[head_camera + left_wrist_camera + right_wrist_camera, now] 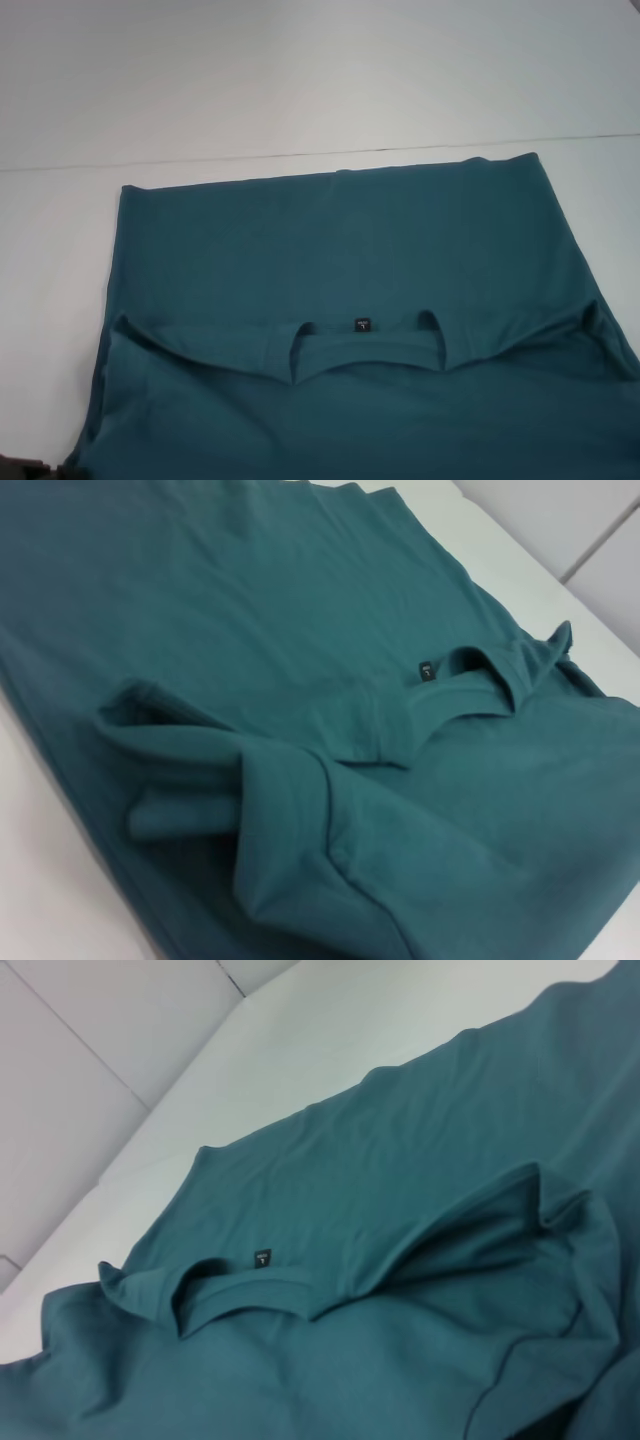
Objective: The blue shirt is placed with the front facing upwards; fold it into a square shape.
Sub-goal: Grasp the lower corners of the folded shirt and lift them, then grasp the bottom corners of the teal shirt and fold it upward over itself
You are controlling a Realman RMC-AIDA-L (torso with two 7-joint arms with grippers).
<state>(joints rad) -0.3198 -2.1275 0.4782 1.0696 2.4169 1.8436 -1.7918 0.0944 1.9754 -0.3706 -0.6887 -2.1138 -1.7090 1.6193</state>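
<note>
The blue shirt [340,240] lies spread on the white table, its straight far edge near the table seam. Its neckline with the small black label [362,323] faces me, and a folded edge runs across the cloth at that level. Tucked sleeve folds show at the left [125,328] and at the right [598,322]. The lettering is hidden. The left wrist view shows the shirt [300,630], the label [426,670] and a rolled sleeve fold [190,780]. The right wrist view shows the shirt [400,1190] and the label [262,1257]. A little of the left gripper shows in the head view.
The white table [300,80] stretches beyond the shirt, with a thin seam line [200,161] across it. Bare table strips lie to the left [50,280] and right [615,200] of the shirt. A small dark part [20,466] of the left gripper sits at the near left corner.
</note>
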